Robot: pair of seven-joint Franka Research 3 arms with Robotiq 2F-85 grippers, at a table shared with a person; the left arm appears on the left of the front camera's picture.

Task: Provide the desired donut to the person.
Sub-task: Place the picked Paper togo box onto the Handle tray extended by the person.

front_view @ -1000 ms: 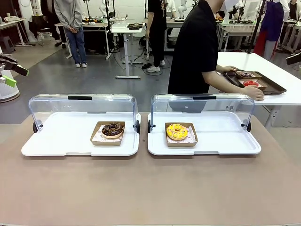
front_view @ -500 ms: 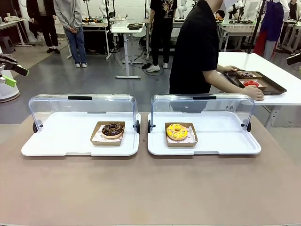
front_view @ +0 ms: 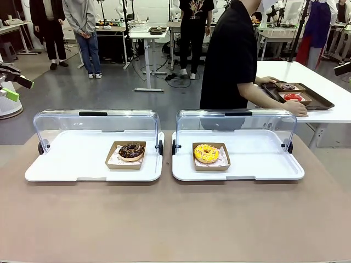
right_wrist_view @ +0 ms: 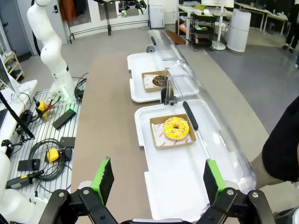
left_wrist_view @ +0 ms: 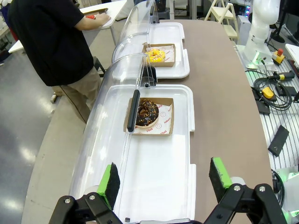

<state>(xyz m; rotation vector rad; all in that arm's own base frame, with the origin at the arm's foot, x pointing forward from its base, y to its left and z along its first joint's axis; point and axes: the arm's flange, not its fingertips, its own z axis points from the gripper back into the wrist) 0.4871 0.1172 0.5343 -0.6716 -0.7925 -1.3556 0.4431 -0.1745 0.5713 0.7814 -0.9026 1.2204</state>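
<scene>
Donuts sit in cardboard trays, the clear lids swung open: chocolate donut (front_view: pixel 131 150) left, yellow-sprinkled donut (front_view: pixel 206 153) right. My left claw (left_wrist_view: pixel 163 181) and right claw (right_wrist_view: pixel 159 180) hang spread, holding nothing. Beyond the surface (front_view: pixel 175 219), the person (front_view: pixel 230 55) faces away.

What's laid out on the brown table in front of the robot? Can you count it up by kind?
Donuts: 2, a chocolate donut and a yellow donut
Cardboard trays under them: 2
White display trays: 2
Clear covers, swung open: 2
Total: 8
</scene>
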